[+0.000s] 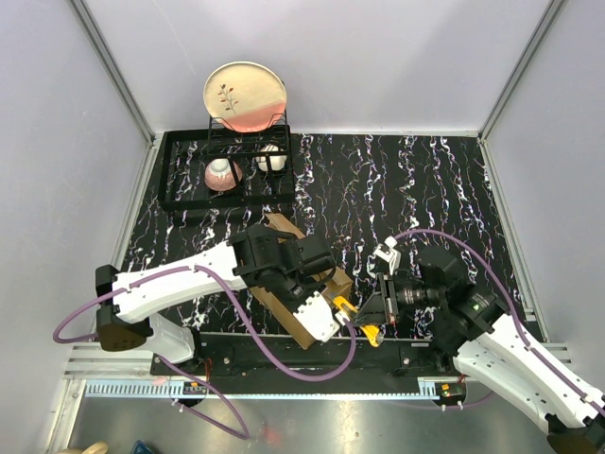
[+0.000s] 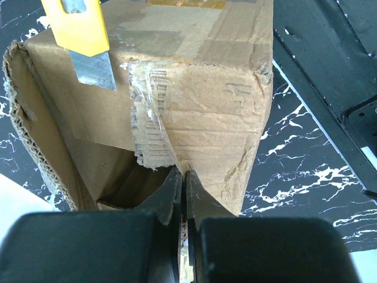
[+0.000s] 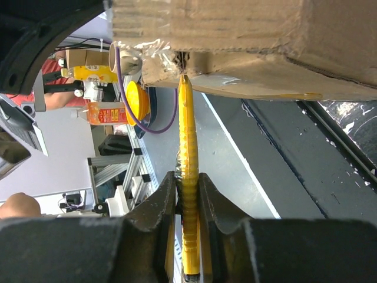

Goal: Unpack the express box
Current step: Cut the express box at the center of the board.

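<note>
Near the surface's front edge, left jaws pinch tight on the express box (image 2: 200, 88); right jaws clamp the knife (image 3: 187, 135); cut shallow along the tape (image 2: 147, 112).

overhead view looks down from behind; both wrist views, perhaps opposed, closely share the express box (image 2: 194, 88).

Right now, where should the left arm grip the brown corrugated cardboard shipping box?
Pinch one thin wall at the open end of the brown corrugated cardboard box, coming in from that open side: the edge is exposed, the body looks too wide for the jaws. The left gripper is shut there. Stay off the yellow utility knife.
</note>
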Available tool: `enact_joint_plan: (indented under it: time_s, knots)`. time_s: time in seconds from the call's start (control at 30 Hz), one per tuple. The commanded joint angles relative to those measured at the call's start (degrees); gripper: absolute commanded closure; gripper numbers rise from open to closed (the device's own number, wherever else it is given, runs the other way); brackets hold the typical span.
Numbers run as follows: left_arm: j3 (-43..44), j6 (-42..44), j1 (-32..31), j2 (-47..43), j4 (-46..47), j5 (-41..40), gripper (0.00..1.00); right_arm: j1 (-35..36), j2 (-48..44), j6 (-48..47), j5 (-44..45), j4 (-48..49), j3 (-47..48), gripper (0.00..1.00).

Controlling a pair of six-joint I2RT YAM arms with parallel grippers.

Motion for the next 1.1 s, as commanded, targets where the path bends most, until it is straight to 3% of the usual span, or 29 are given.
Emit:
enact_joint_plan:
  time_s: [0.0, 0.23, 0.4, 0.57, 0.8, 0.93, 1.07]
  knots:
    - [1.8, -0.1, -1.0, -2.5, -2.7, -2.8, 1.0, 0.1, 1.8, -0.5, -0.2, -0.9, 2.2, 1.0]
    - [0.6, 0.5, -1.9, -2.7, -2.0, -3.7, 1.0, 0.2, 4.3, -0.9, -5.9, -2.8, 2.6, 1.0]
    - [-0.2, 0.6, -2.4, -2.3, -0.9, -6.3, 1.0, 0.2, 6.6, -0.7, -14.9, -1.9, 3.8, 1.0]
    - [-0.8, 1.0, -2.9, -2.1, -0.2, -8.0, 1.0, 0.2, 6.0, 5.2, -21.2, 2.7, 1.4, 1.0]
    - [-0.2, 0.0, -3.9, -1.5, 0.0, -8.8, 1.0, 0.2, 8.9, 4.4, -21.8, 2.8, 1.5, 1.0]
    - [0.1, -0.3, -4.0, -1.6, 0.1, -8.9, 1.0, 0.2, 11.2, -2.9, -18.7, -5.0, 4.5, 1.0]
    - [-0.1, -0.6, -4.0, -2.1, 0.0, -8.9, 1.0, 0.2, 10.9, -4.5, -15.5, -8.4, 6.6, 1.0]
